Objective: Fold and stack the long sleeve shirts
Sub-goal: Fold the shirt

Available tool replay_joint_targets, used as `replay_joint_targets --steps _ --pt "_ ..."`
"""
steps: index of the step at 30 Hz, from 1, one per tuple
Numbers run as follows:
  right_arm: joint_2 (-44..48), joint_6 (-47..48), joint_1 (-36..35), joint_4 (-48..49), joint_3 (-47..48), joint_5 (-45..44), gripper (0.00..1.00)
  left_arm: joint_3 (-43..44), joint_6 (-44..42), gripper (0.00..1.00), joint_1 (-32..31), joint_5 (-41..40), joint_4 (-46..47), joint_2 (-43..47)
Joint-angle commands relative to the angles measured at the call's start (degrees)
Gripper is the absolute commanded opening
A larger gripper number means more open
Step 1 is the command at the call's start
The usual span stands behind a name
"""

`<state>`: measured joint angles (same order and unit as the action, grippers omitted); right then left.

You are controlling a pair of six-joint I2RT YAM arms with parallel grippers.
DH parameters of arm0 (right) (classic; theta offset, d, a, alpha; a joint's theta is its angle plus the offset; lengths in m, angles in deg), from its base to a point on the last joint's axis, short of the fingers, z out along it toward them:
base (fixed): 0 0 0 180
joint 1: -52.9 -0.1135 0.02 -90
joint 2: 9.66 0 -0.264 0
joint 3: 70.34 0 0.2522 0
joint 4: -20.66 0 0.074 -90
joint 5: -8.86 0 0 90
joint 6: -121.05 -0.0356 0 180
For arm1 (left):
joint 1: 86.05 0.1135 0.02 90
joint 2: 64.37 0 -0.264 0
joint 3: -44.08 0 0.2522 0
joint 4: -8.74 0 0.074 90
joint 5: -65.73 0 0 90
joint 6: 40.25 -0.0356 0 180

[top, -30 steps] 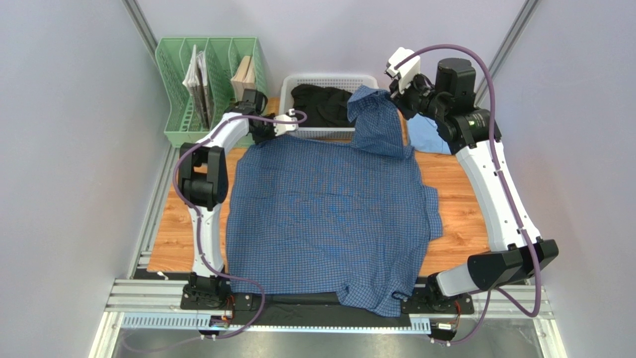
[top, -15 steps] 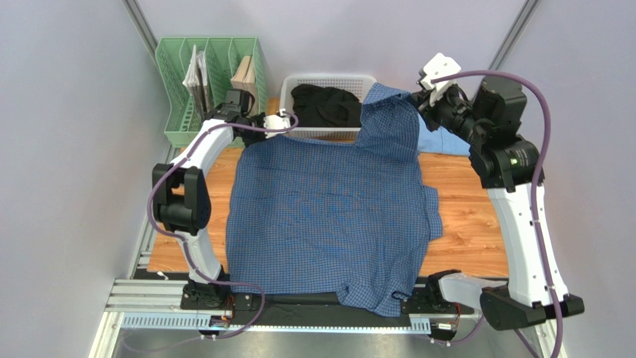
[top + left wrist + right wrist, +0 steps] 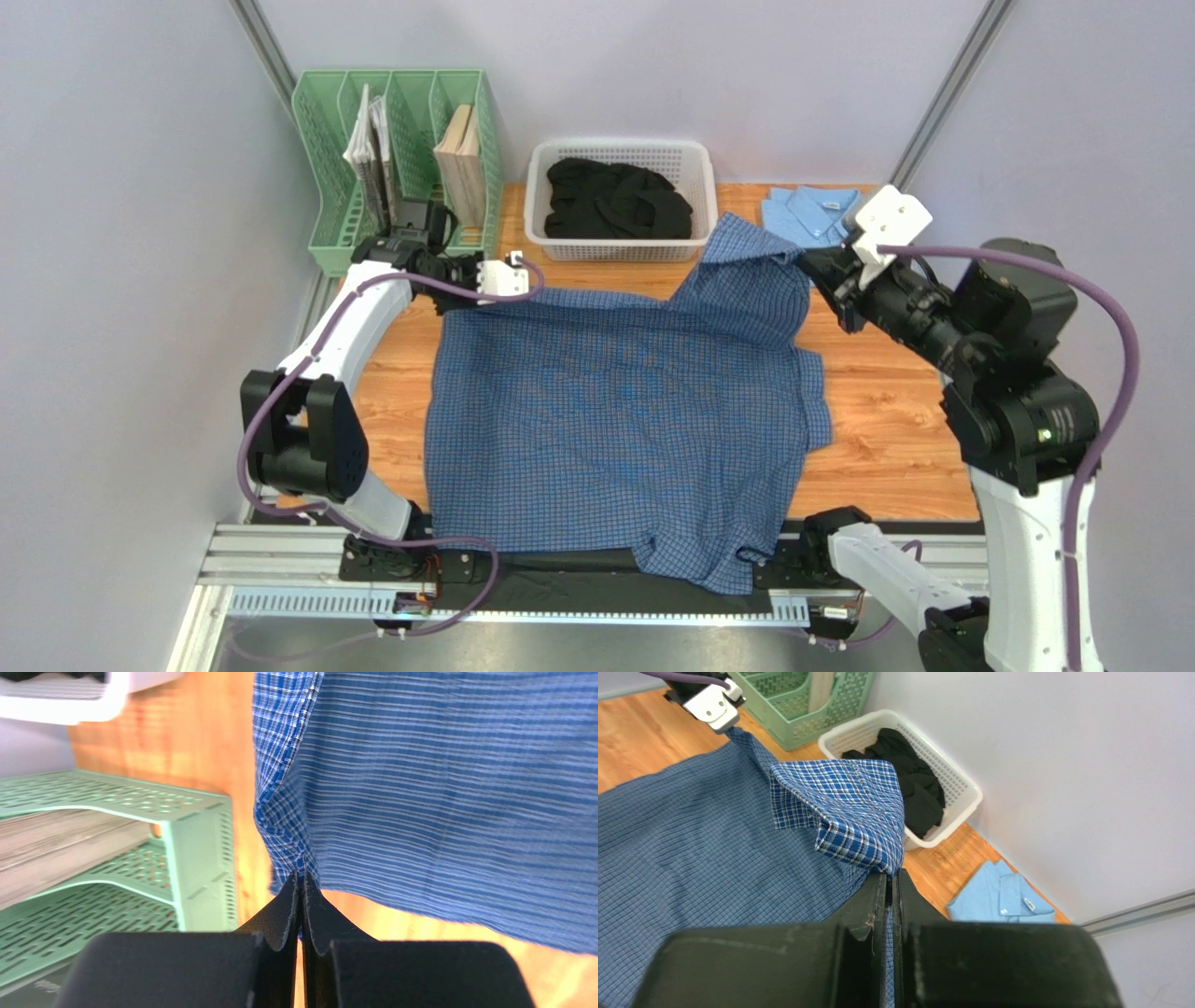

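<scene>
**Holding the dark blue shirt (image 3: 617, 406) by two corners**

The left tool (image 3: 516, 276) is pinched tight on the shirt's far left corner. The right tool (image 3: 821, 266) is pinched tight on its far right corner. The shirt lies spread on the table (image 3: 877, 406). A white basket (image 3: 617, 146) holds black clothes (image 3: 617, 199). A green rack (image 3: 330, 210) holds books (image 3: 456, 147). The light blue shirt (image 3: 811, 214) lies folded beside the basket.

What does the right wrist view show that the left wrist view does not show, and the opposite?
Only the right wrist view shows the right pincer shut on a fold of the dark blue shirt, the folded light blue shirt and black clothes in the white basket. Only the left wrist view shows the left pincer tips shut on that shirt's edge. Both show the dark blue shirt, the green rack and the basket.
</scene>
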<state>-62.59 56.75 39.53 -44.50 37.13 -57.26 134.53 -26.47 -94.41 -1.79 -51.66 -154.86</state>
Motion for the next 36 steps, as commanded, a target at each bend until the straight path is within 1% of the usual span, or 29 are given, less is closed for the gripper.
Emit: replay_joint_targets --steps 1,5,7,13,16,21,25,29,30,31,32,34,35,36 --pt "4.31 -3.28 -0.08 -4.67 -1.24 4.07 0.00 -4.08 -5.85 0.00 0.45 2.66 -3.81 6.11" --pt "6.69 -2.67 0.01 -7.83 -2.48 5.73 0.00 -8.64 -8.76 0.00 0.63 2.48 -5.66 9.11" --pt "7.48 -1.18 0.01 -10.90 -2.66 8.46 0.00 -10.14 -9.64 0.00 0.63 1.96 -6.19 10.60" --pt "11.88 2.25 -0.08 -16.27 -7.92 11.89 0.00 -16.03 -10.61 0.00 0.36 3.62 -7.07 13.07" --pt "13.02 3.04 0.01 -16.89 -11.52 13.38 0.00 -19.28 -9.03 0.02 -0.43 2.22 -4.88 11.40" --pt "12.50 5.41 0.01 -16.37 -16.01 14.70 0.00 -20.70 -5.70 0.04 -0.43 -1.11 -0.58 5.44" --pt "11.27 6.56 -0.08 -16.02 -18.47 14.97 0.00 -21.49 -4.72 0.06 -0.43 -2.09 -0.30 2.35" --pt "9.08 7.35 -0.08 -14.35 -19.27 14.18 0.00 -21.76 -3.23 0.17 -0.34 -3.05 -0.39 1.90" --pt "8.55 7.44 0.01 -13.91 -19.36 14.18 0.00 -21.41 -2.27 0.22 -0.17 -2.19 -1.00 2.95" --pt "7.76 8.23 -0.08 -13.21 -19.27 14.35 0.00 -20.10 -0.43 0.25 0.10 -0.87 -1.53 3.92" --pt "5.92 8.58 -0.17 -12.77 -18.92 15.05 0.00 -19.47 0.89 0.29 1.14 3.58 -2.14 5.49" --pt "3.81 9.28 -0.61 -10.75 -18.74 15.76 0.00 -17.29 3.88 0.36 2.12 8.61 -2.41 11.64" --pt "1.88 9.55 -1.04 -10.13 -18.91 16.37 0.00 -16.75 8.33 0.47 2.47 12.37 -1.63 16.36" --pt "0.56 9.73 -2.27 -8.56 -19.09 16.38 0.00 -16.31 10.81 0.55 2.47 13.80 -0.66 18.58"
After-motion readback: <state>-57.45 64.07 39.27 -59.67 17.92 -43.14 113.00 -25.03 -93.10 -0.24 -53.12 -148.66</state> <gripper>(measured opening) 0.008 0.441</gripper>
